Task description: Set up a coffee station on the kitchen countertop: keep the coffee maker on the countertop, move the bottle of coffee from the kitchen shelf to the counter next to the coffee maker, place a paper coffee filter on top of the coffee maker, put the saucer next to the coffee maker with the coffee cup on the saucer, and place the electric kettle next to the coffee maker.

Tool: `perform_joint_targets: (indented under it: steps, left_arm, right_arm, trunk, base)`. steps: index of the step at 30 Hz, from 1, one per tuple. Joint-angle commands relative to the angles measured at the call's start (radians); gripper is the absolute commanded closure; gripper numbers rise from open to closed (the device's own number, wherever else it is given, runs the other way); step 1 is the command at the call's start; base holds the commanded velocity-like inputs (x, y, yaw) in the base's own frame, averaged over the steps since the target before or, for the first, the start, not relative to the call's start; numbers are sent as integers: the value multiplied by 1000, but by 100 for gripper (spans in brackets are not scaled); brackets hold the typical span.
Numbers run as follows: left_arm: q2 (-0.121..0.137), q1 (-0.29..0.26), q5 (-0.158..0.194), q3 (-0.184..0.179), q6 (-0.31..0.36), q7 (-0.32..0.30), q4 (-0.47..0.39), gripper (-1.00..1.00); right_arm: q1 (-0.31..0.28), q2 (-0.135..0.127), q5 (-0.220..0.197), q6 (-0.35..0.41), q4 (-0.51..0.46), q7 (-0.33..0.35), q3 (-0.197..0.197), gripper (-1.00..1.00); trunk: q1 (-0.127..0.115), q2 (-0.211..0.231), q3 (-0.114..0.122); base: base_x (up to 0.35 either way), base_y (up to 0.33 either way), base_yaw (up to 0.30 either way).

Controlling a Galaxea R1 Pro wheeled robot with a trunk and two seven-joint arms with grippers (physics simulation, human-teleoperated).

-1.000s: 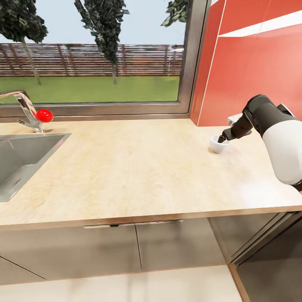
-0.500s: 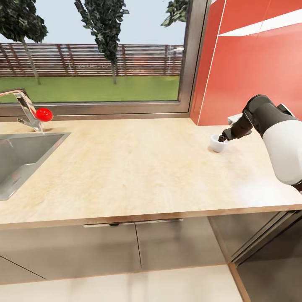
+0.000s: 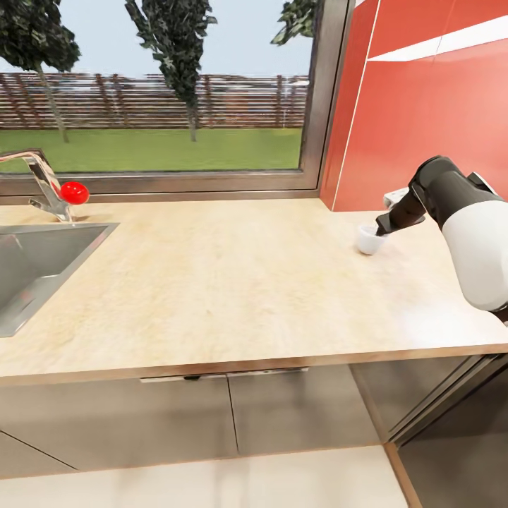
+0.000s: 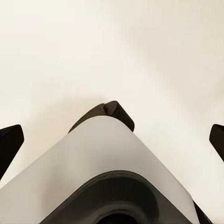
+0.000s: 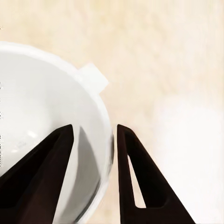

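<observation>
One long pale wood-grain bench (image 3: 233, 282) runs across the head view above grey cabinet fronts (image 3: 233, 423). Behind it a wide window (image 3: 155, 92) looks onto grass, trees and a slatted fence, and a red wall (image 3: 423, 113) rises at the right. At the left end a steel sink (image 3: 35, 275) is set into the bench, with a chrome tap (image 3: 46, 180) and a red knob (image 3: 74, 192) behind it.

My right arm reaches in from the right, and my right tool (image 3: 381, 227) sits at the rim of the cup (image 3: 369, 240), far along the bench near the red wall. In the right wrist view my right tool (image 5: 95, 135) pinches the cup's (image 5: 42, 121) wall, one finger inside the bowl and the other outside. The cup looks empty. I cannot tell whether it touches the bench.

In the left wrist view the fingertips (image 4: 10, 142) of my left tool (image 4: 112, 140) sit at the two edges, spread wide, with nothing between them over a plain pale surface.
</observation>
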Motion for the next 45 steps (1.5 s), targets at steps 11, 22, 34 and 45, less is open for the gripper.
perform_joint_targets:
  steps: [11, 22, 34, 45]
  left_arm:
    - [0, 0, 6, 2, 3, -5, -1, -100]
    - [0, 0, 6, 2, 4, -4, -1, -100]
    - [0, 0, 6, 2, 4, -4, -1, -100]
    - [0, 0, 6, 2, 5, -5, -1, -100]
  right_arm:
    - [0, 0, -5, 12, 18, 9, -7, 100]
    - [0, 2, -6, 13, 16, 10, -7, 100]
    - [0, 2, -7, 13, 11, 11, -7, 100]
    - [0, 2, -8, 14, 10, 23, -7, 100]
  trunk:
    - [-34, 63, 27]
    - [-77, 140, 62]
    - [-123, 224, 99]
    - [-165, 301, 134]
  base:
    - [0, 0, 0]
    - [0, 0, 0]
    - [0, 0, 0]
    - [0, 0, 0]
